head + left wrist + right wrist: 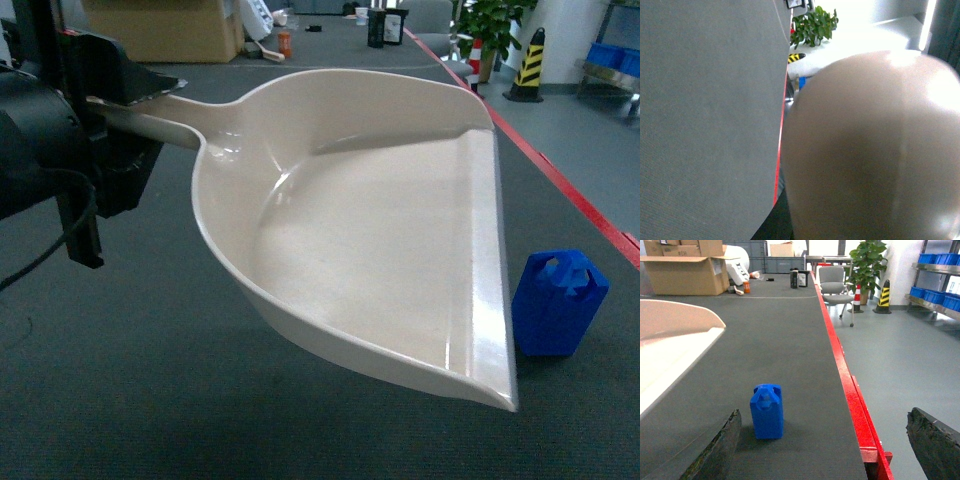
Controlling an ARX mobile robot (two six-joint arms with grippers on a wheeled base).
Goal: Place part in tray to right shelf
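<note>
The cream tray hangs tilted above the dark table, with my left gripper shut on its long handle at the far left. Its blurred underside covers the right side of the left wrist view. The small blue part stands upright on the table just right of the tray's front lip, outside the tray. In the right wrist view the part stands just inside the left finger of my open right gripper, untouched. The tray's edge shows at left. The right shelf, carrying blue crates, stands far off across the floor.
The table's red edge runs close to the right of the part, with grey floor beyond it. An office chair, striped cones and a potted plant stand on that floor. Cardboard boxes and small items sit at the table's far end.
</note>
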